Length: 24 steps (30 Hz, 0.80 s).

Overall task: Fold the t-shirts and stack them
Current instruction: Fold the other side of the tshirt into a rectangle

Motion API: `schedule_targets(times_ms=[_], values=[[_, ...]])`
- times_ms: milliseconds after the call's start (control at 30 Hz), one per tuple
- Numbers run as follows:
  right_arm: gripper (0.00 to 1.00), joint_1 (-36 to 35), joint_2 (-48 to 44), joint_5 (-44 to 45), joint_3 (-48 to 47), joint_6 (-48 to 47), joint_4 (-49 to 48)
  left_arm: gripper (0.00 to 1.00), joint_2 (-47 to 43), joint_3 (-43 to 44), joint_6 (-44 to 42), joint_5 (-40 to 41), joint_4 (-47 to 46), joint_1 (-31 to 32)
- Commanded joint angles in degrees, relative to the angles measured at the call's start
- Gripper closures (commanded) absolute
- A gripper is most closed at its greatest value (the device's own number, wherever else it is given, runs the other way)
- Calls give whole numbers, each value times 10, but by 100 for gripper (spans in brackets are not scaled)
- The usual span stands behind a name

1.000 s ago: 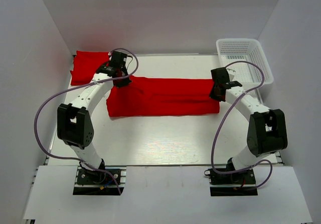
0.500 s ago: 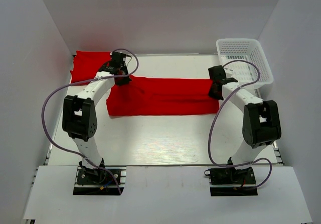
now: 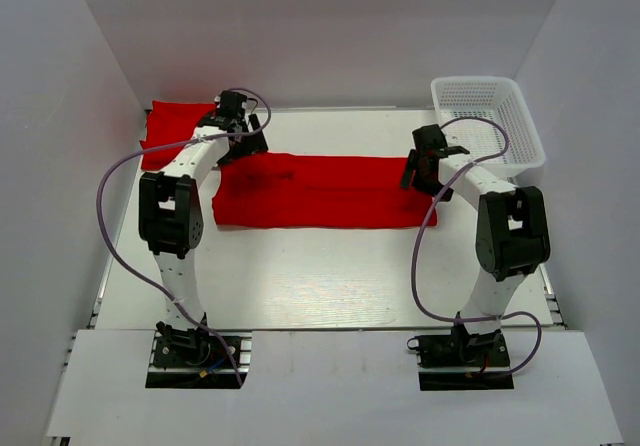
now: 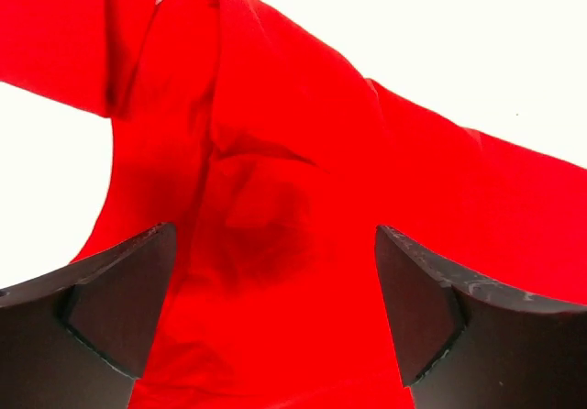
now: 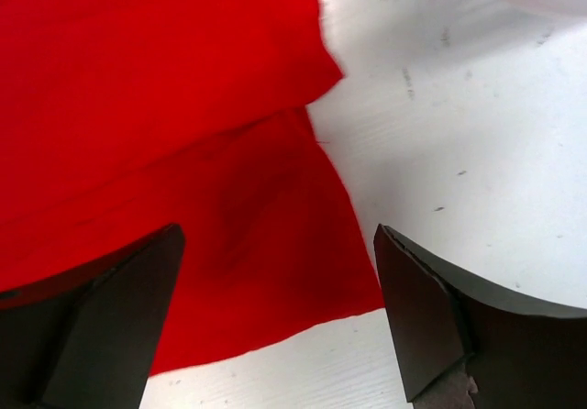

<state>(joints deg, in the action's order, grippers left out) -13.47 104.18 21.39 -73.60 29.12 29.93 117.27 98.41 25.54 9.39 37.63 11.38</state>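
Note:
One red t-shirt (image 3: 325, 191) lies as a long folded strip across the middle of the table. Another red t-shirt (image 3: 172, 126) sits at the back left corner. My left gripper (image 3: 243, 142) hovers over the strip's back left end, jaws open, and only red cloth (image 4: 275, 152) lies creased between its fingers (image 4: 110, 308). Over the strip's right end my right gripper (image 3: 418, 176) is open too. The shirt's corner (image 5: 229, 198) lies on the white table beneath it, gripped by neither finger (image 5: 431, 317).
A white mesh basket (image 3: 490, 116) stands at the back right, just beyond the right arm. White walls close in the table on the left, right and back. Bare table top (image 3: 320, 276) lies between the strip and the arm bases.
Both grippers went from shut to open and let go of the folded strip. Both arms reached a little farther back.

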Motion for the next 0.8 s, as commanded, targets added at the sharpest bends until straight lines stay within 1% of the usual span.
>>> schedule_targets(times_ms=[0, 67, 133, 167, 267, 300, 333, 367, 467, 567, 600, 767], values=[[10, -1, -35, -41, -17, -35, -8, 1, -16, 33, 1, -13, 18, -4], [10, -2, -48, -59, -6, -45, -15, 1, -21, 33, -4, -34, 13, -4], [10, -4, -65, -81, 7, -64, -26, 1, -28, 15, -16, -57, -2, -4], [10, -3, -69, -92, 12, -68, -27, 1, -41, -7, -23, -89, -11, -4], [10, -8, -90, -151, 39, -92, -48, 1, -63, -62, -58, -144, -45, 5], [10, -10, -99, -161, 52, -103, -57, 1, -63, -75, -64, -157, -51, 10], [10, -10, -102, -166, 63, -101, -62, 1, -70, -88, -64, -187, -61, 10], [10, -15, -104, -185, 73, -105, -73, 1, -70, -117, -64, -200, -68, 10], [10, -21, -108, -203, 92, -112, -89, 1, -76, -155, -59, -207, -91, 10], [10, -25, -99, -207, 97, -112, -95, 1, -69, -161, -59, -219, -109, 10], [10, -26, -98, -226, 98, -111, -98, 1, -69, -161, -59, -220, -109, 10], [10, -32, -79, -235, 101, -113, -117, 1, -64, -172, -59, -220, -162, 10]])
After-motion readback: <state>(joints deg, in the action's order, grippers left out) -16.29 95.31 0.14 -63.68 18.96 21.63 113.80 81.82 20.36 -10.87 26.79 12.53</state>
